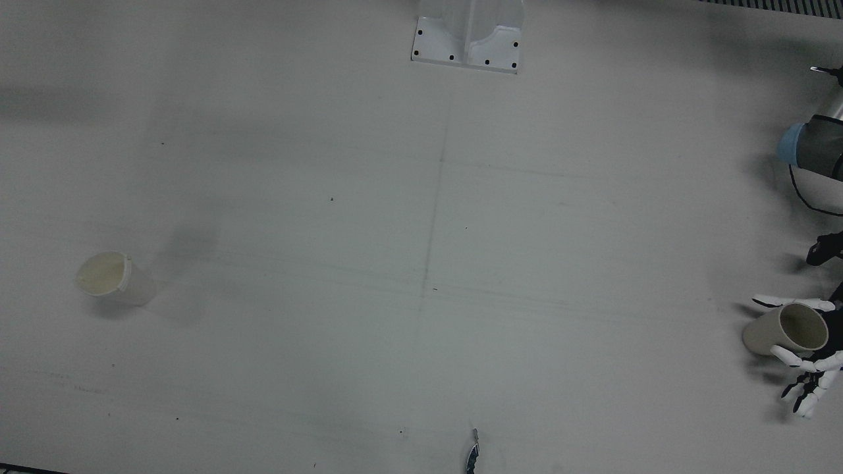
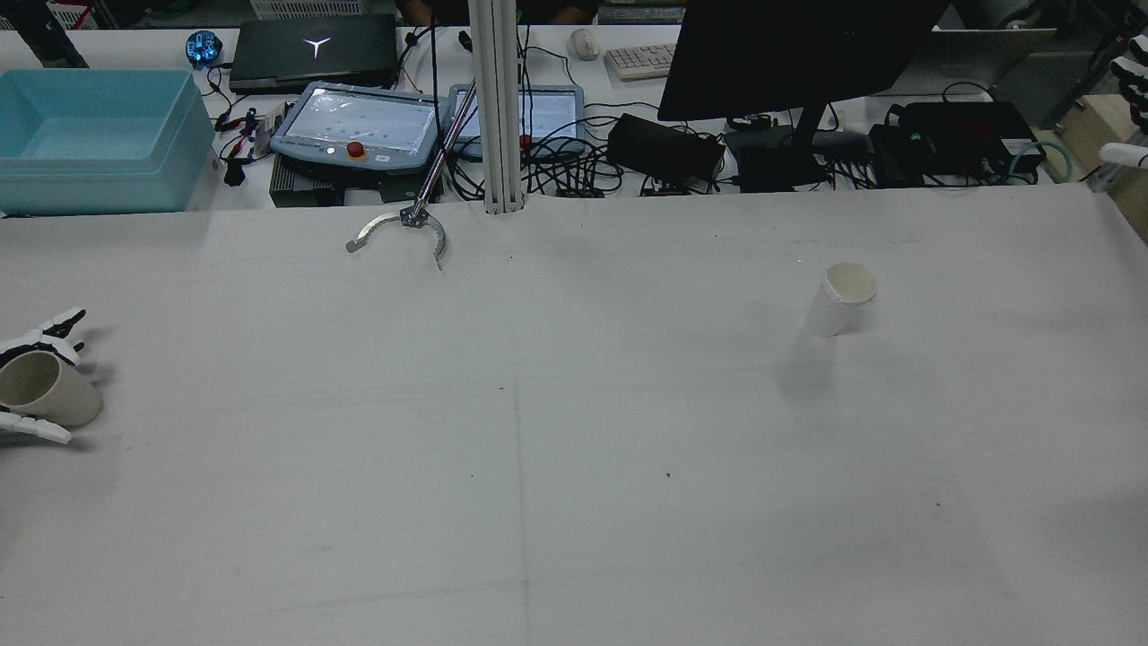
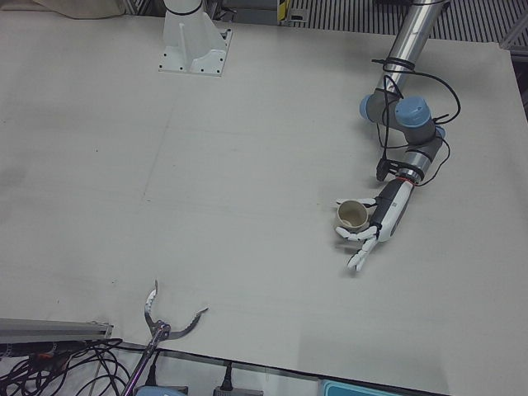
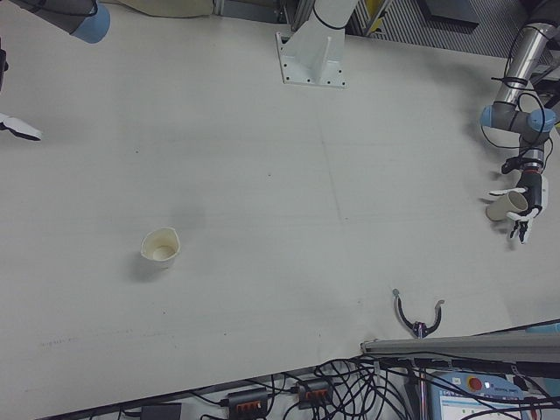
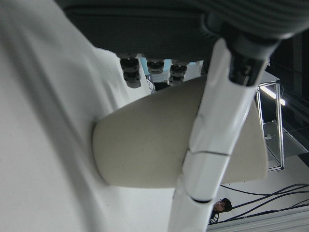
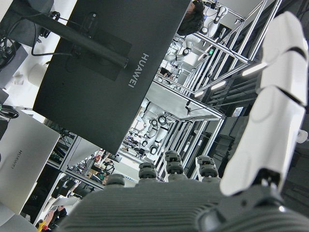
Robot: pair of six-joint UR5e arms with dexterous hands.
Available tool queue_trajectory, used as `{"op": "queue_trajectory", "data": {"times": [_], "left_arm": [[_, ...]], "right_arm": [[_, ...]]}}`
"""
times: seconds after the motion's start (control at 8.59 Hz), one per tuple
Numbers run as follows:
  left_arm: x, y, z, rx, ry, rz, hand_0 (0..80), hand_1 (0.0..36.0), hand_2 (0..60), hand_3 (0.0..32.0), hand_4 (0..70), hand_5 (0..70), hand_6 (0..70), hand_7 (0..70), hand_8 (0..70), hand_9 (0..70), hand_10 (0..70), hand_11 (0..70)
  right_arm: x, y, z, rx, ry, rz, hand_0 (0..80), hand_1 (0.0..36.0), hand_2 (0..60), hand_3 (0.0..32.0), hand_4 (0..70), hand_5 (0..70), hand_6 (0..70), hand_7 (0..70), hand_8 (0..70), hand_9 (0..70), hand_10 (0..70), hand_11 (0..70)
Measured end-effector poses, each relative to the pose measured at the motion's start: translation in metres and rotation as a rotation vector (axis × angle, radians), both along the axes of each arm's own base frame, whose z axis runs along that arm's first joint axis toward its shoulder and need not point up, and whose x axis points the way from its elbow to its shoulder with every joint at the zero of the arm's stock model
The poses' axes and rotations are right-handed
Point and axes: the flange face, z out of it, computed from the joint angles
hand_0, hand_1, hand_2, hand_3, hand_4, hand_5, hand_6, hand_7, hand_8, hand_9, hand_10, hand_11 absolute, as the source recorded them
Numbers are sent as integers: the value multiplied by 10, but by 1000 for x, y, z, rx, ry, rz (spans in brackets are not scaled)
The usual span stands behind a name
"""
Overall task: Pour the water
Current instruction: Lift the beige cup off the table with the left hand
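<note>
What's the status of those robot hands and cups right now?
Left robot hand around near cup, fingers partly closed, grip unconfirmed. Right robot hand away, empty. Far cup upright, path clear.

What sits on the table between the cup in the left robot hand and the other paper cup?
Nothing visible. The table is bare between the cup at the left robot hand and the other paper cup.

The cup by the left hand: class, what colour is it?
Plain cream, no pattern; the cup by the left hand shows best in the left hand view.

Matt paper cups [image 1: 113,278] [image 1: 785,330] on a matt grey cloth table [image 1: 421,263]
</note>
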Motion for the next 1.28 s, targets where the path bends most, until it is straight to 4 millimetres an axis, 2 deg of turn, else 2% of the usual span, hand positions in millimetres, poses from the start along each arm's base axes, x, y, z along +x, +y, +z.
{"op": "queue_trajectory", "data": {"times": [0.12,0.35,0.7,0.81,0.93,1.16,1.28], "left_arm": [[0,0,0,-1,-1,1,800,360,0,0,416,700,79,111,58,17,58,129],[0,1,1,-5,-4,2,800,360,0,0,481,700,87,132,60,19,61,130],[-1,1,2,-14,-10,3,800,360,0,0,523,700,133,217,65,38,69,142],[-1,1,1,-15,-10,4,800,360,0,0,528,700,132,200,61,31,68,141],[-1,1,1,-18,-7,5,800,360,118,0,531,700,136,199,60,30,69,142],[-1,2,2,-36,3,10,800,360,493,0,547,700,138,195,60,29,71,145],[-2,3,2,-59,18,15,800,360,600,0,558,700,137,193,57,26,71,145]], "right_arm": [[0,0,0,0,1,0,482,158,136,84,0,71,99,85,62,40,0,0],[0,0,0,0,1,0,482,158,137,82,0,70,99,87,62,40,0,0],[-1,0,1,-1,3,0,482,158,137,80,0,71,100,87,63,42,0,0],[-1,0,1,-2,3,0,483,158,136,80,0,71,99,85,63,40,0,0],[-1,0,1,-2,3,-1,483,157,133,82,0,71,100,86,64,42,0,0],[-2,0,1,-2,3,-2,481,155,132,80,0,71,100,86,64,41,0,0],[-2,0,1,-2,3,-1,482,157,132,84,0,70,99,85,62,39,0,0]]}}
